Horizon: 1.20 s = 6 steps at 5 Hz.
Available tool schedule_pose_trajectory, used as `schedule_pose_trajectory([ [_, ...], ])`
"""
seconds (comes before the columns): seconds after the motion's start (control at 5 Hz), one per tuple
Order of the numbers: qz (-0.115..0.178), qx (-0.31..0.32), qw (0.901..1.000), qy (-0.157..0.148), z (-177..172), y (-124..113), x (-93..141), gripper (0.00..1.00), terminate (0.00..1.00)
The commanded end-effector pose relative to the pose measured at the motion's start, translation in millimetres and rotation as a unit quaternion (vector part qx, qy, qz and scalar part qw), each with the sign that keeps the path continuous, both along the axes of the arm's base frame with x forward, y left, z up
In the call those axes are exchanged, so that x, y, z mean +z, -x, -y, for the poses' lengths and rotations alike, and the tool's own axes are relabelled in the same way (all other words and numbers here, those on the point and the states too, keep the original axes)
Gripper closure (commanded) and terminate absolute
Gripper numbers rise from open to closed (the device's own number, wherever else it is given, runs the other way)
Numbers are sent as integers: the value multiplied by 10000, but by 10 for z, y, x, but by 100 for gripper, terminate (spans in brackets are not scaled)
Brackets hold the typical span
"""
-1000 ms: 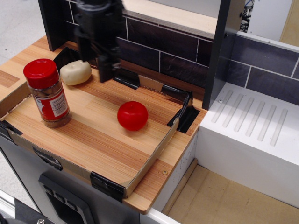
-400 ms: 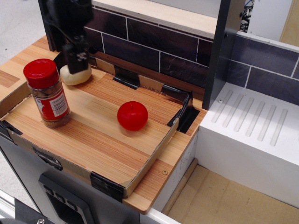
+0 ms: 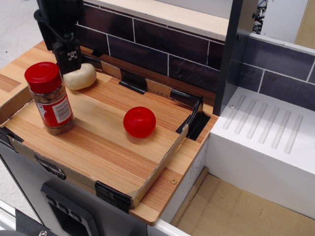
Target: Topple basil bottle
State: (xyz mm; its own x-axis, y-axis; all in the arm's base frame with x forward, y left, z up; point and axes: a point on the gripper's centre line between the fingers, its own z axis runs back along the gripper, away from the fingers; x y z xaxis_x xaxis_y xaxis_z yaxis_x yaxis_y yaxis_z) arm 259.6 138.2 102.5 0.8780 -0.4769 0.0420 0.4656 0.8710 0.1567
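Note:
The basil bottle [image 3: 49,97] stands upright at the left of the wooden tray [image 3: 103,147]. It is a clear jar with a wide red cap, a red-and-white label and brownish contents. My black gripper [image 3: 68,60] hangs at the back left, just behind the bottle's cap and over the left end of the pale potato [image 3: 81,76]. Its fingers look close together with nothing between them. It does not touch the bottle.
A round red apple [image 3: 140,122] lies in the middle of the tray. The tray has low cardboard walls with black corner clips. A dark tiled wall runs along the back. A black post [image 3: 235,54] and a white ribbed drainer [image 3: 268,132] stand to the right.
My gripper has moved left across the back of the tray, from above the tray's middle-back to behind the bottle. The bottle, potato and apple have not moved.

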Motion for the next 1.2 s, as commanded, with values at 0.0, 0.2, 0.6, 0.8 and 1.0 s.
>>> schedule_pose_trajectory([
  [0.0,158,36,9999,-19,-88,-1,91,0,0],
  [0.2,8,278,9996,75,-91,49,79,0,0],
  [0.6,-71,240,9996,-135,-80,164,46,0,0],
  [0.8,-53,173,9995,-264,-66,220,2,0,0],
  [1.0,-111,63,9995,-277,-77,219,17,0,0],
])
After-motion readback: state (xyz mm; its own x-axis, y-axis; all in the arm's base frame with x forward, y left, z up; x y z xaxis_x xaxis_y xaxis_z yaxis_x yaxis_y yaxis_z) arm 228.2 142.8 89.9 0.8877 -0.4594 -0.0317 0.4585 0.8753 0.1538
